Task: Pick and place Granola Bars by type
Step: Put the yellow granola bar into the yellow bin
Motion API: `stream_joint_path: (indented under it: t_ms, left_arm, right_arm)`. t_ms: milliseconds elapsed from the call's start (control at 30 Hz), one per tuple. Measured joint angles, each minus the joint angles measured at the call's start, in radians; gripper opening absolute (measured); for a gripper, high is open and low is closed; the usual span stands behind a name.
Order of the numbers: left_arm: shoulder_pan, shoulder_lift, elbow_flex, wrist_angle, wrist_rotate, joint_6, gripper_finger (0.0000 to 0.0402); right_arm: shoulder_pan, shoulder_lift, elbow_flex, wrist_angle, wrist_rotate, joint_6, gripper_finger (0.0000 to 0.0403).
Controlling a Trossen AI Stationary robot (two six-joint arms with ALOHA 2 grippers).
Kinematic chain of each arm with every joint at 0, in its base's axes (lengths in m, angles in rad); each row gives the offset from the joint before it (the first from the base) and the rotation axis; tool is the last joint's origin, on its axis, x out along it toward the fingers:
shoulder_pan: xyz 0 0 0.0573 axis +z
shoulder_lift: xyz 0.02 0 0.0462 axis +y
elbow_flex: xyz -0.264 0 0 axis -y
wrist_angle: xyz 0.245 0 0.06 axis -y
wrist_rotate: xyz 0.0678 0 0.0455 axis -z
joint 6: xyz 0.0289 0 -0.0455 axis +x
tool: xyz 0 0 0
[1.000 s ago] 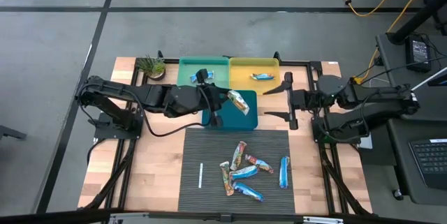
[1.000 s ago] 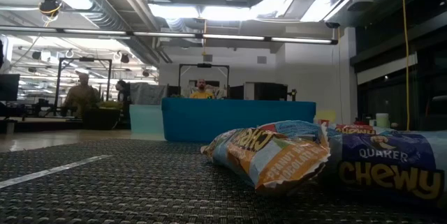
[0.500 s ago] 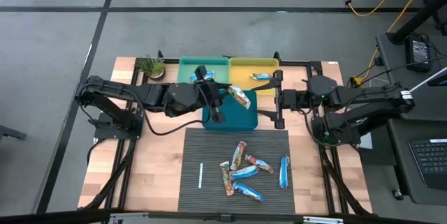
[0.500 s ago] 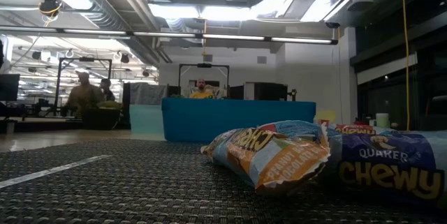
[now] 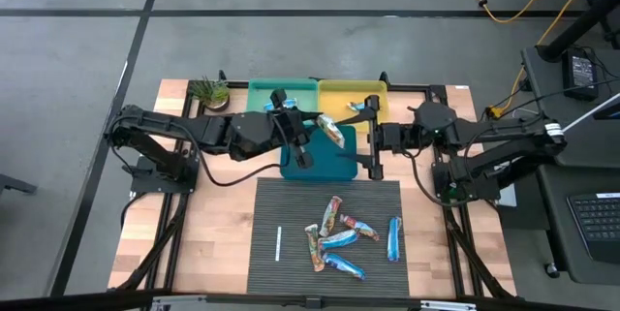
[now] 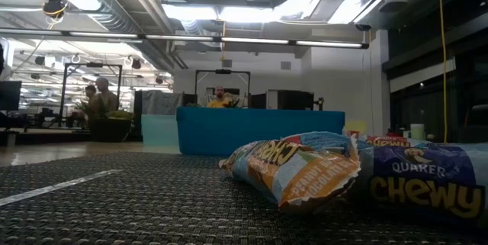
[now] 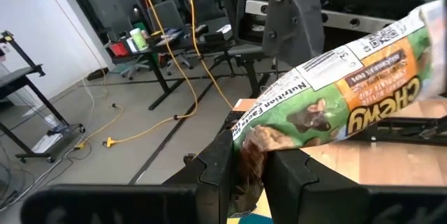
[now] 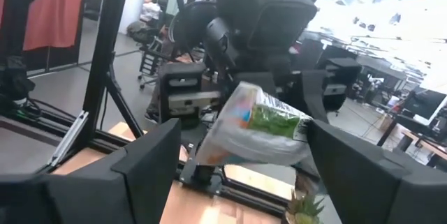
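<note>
Over the teal tray (image 5: 339,164), my left gripper (image 5: 312,135) pinches a green granola bar (image 5: 332,134) by one end; my right gripper (image 5: 370,137) faces it, fingers wide. I judge a square, centred approach makes the handover clean.

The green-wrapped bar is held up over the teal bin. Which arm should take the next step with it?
Right. The left end effector is shut on the green bar, presenting its free end. The right end effector faces it, open, fingers either side of the bar, so it looks placed to receive a handover.
</note>
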Motion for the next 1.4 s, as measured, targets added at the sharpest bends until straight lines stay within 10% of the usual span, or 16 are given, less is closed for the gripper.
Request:
stream_joint_path:
  t_ms: [433, 1000, 1400]
  left_arm:
    - [-0.001, 0.0, 0.0, -0.002, 0.0, 0.001, 0.0061]
    - [-0.001, 0.0, 0.0, -0.004, 0.002, -0.015, 0.0061]
    - [0.0, 0.0, 0.0, -0.013, 0.107, -0.017, 0.0062]
  right_arm:
    - [0.0, 0.042, 0.07, -0.05, 0.015, -0.046, 0.0303]
    - [0.0, 0.042, 0.071, -0.055, 0.046, -0.046, 0.0134]
    - [0.001, 0.042, 0.071, -0.056, 0.036, -0.046, 0.0084]
